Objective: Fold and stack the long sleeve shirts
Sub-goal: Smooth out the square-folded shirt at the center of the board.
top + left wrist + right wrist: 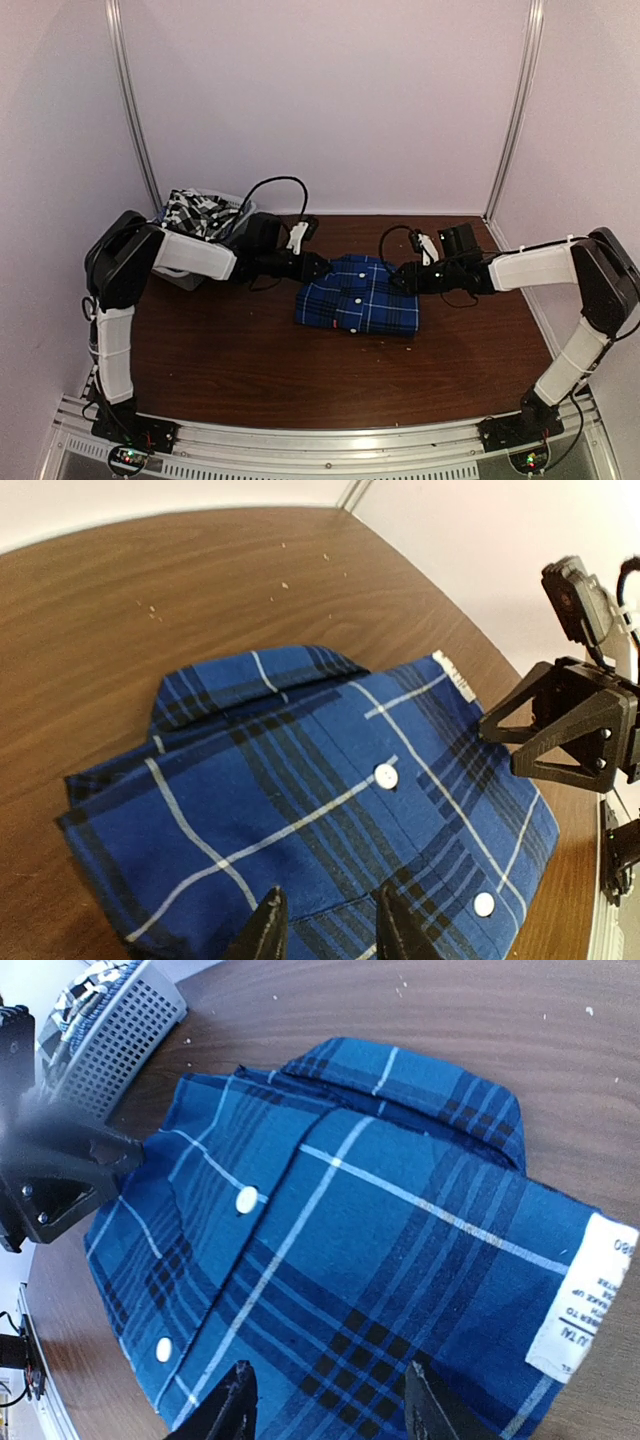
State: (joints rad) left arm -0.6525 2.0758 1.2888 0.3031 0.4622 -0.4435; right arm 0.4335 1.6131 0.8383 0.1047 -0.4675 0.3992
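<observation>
The royal blue and navy plaid shirt (358, 297) lies folded, collar and buttons up, in the middle of the table. It fills the left wrist view (300, 800) and the right wrist view (360, 1230). My left gripper (318, 266) is open at the shirt's back left edge, its fingertips just over the cloth and holding nothing (330, 925). My right gripper (400, 277) is open wide at the shirt's back right edge, also empty (328, 1405). The black-and-white checked shirt (195, 212) lies crumpled in the basket at the back left.
The white mesh basket (228, 222) stands at the back left beside the left arm; it also shows in the right wrist view (125, 1025). Walls close the table at the back and sides. Bare brown table (230, 350) lies in front of the shirt.
</observation>
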